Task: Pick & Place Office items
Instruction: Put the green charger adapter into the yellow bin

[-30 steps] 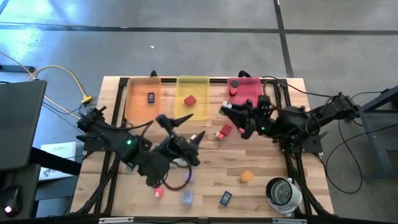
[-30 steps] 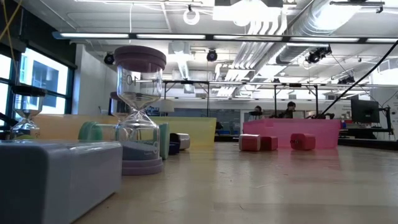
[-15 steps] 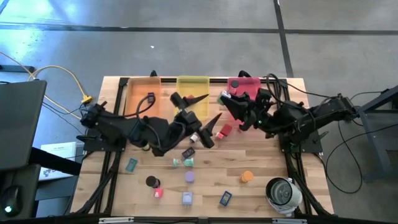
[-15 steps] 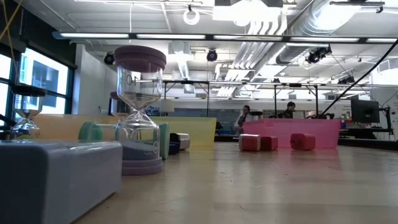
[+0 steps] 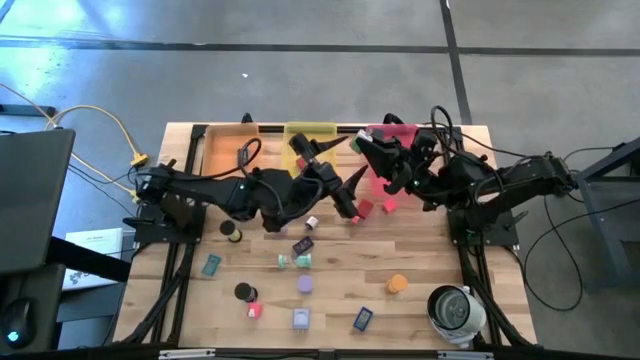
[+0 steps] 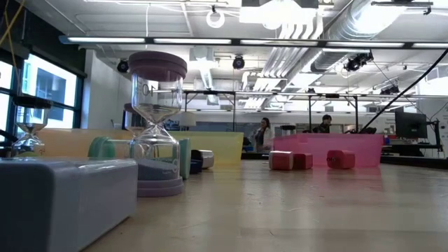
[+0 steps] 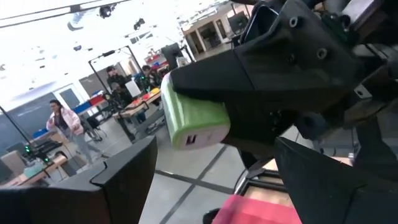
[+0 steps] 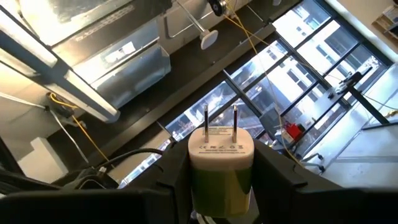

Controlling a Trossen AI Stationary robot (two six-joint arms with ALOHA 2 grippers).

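Two-armed handover, by the look of it. Gripping a green-and-white plug charger (image 8: 221,163) in the right gripper (image 8: 222,182), fingers (image 8: 176,180) pressing on its two sides, prongs pointing away from the wrist. Hanging it above the far middle of the tabletop (image 5: 430,255), near the pink tray (image 5: 402,132). Reaching the left gripper (image 5: 336,190) in from the other side, fingers (image 7: 121,177) spread wide and apart from the charger.

Doing it well probably means:
- lining the left fingers up squarely on the green body before closing, clear of the prongs and of the right fingers;
- closing fully before the right side lets go, since the smooth rounded casing is likely to slip;
- keeping both wrists from bumping, the two arms being very close.

Leaving the other pieces alone meanwhile: two red cubes (image 5: 363,208) just below the grippers, an orange disc (image 5: 397,284) nearer the front.

Hard to judge:
- seeing only a little of the charger itself from above, the arms covering most of it;
- not seeing either arm in the low view, only an hourglass (image 6: 155,122) and trays;
- not telling which tray, yellow (image 5: 312,130) or another, is the charger's goal.
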